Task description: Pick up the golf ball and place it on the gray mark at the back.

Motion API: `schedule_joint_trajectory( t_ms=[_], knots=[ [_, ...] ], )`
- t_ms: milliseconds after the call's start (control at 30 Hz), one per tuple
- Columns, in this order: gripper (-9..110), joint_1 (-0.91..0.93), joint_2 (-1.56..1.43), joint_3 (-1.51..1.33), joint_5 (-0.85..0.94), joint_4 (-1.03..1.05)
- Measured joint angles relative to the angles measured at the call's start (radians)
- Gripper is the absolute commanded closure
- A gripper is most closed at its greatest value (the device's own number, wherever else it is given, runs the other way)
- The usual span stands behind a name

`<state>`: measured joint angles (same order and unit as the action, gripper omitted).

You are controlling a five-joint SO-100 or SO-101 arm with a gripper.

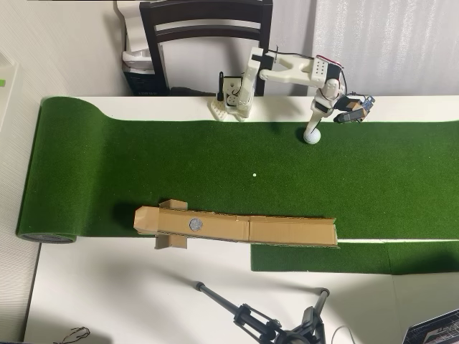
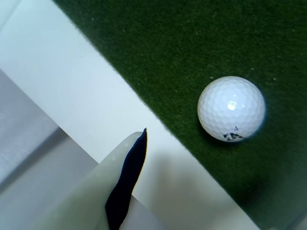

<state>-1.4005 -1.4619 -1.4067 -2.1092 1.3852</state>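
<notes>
The golf ball [image 1: 312, 135] sits on the green mat [image 1: 215, 179] near its edge by the table [image 1: 143, 301], free and ungripped; the gripper [image 1: 315, 122] hangs just above it; in the wrist view only one finger [image 2: 125, 182] shows, beside the ball [image 2: 231, 109] and not touching, so whether the fingers are apart I cannot tell. To grasp well, centre them across the ball before descending; the gray mark [image 1: 196, 224] lies well apart.

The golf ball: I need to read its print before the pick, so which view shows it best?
The wrist view shows the golf ball best: close up, unobstructed, dimples and dark print visible, lying on the green mat. The overhead view shows it only as a small white sphere directly below the gripper.
</notes>
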Motion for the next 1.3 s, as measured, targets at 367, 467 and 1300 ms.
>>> schedule_joint_trajectory(
  t_ms=[367,467,1300],
  knots=[
    [42,0.046,0.009,0.0,0.0,0.0],
    [42,0.061,0.009,0.0,0.0,0.0],
    [42,-0.023,0.035,-0.083,-0.187,-0.014]
  ],
)
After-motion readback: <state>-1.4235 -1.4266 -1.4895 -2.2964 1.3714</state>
